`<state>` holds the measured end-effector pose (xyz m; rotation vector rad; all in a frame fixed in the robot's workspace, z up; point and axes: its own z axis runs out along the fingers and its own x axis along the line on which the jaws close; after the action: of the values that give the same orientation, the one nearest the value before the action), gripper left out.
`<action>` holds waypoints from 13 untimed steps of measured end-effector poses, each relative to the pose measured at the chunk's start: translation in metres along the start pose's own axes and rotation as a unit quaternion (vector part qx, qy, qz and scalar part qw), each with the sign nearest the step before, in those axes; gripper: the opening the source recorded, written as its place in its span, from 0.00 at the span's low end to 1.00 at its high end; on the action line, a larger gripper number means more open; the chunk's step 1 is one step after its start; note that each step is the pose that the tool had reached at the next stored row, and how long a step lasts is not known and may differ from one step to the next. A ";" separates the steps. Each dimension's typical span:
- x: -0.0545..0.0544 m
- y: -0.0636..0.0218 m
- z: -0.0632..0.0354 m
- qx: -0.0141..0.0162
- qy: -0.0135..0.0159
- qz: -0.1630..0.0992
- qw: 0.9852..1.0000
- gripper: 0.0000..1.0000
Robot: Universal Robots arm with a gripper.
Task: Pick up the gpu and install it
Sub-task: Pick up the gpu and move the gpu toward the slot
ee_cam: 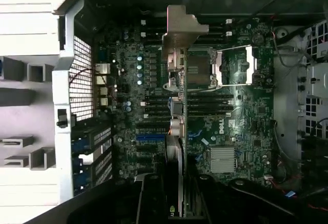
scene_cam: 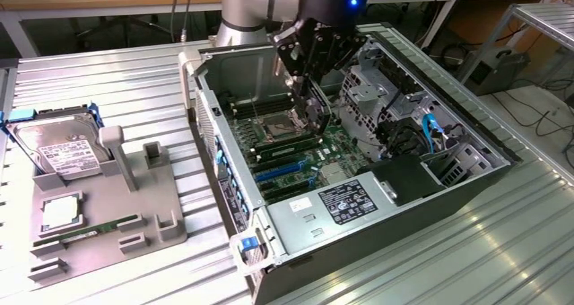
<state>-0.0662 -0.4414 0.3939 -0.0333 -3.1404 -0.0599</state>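
My gripper (scene_cam: 308, 73) hangs inside the open computer case (scene_cam: 224, 184), shut on the gpu (scene_cam: 316, 113). The gpu is a slim dark card held on edge above the motherboard (scene_cam: 300, 147), over the area near the CPU socket. In the wrist view the gpu (ee_cam: 177, 111) runs edge-on away from my gripper (ee_cam: 177, 201), with its silver bracket (ee_cam: 180, 26) at the far end. The blue expansion slots (scene_cam: 273, 174) lie on the board toward the exterior view's lower left of the card, and one blue slot (ee_cam: 151, 137) sits beside the card's edge. The card is apart from the board.
A grey fixture (scene_cam: 126, 204) on the exterior view's left holds a silver hard drive (scene_cam: 58, 149), a CPU chip (scene_cam: 61, 212) and a green RAM stick (scene_cam: 90, 232). The power supply (scene_cam: 345, 201), drive cages (scene_cam: 394, 110) and case walls hem in the board.
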 end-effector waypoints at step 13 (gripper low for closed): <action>-0.030 0.0013 0.0119 0.003 0.006 0.000 1.000 0.27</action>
<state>-0.0359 -0.4403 0.3821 -0.0334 -3.1277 -0.0518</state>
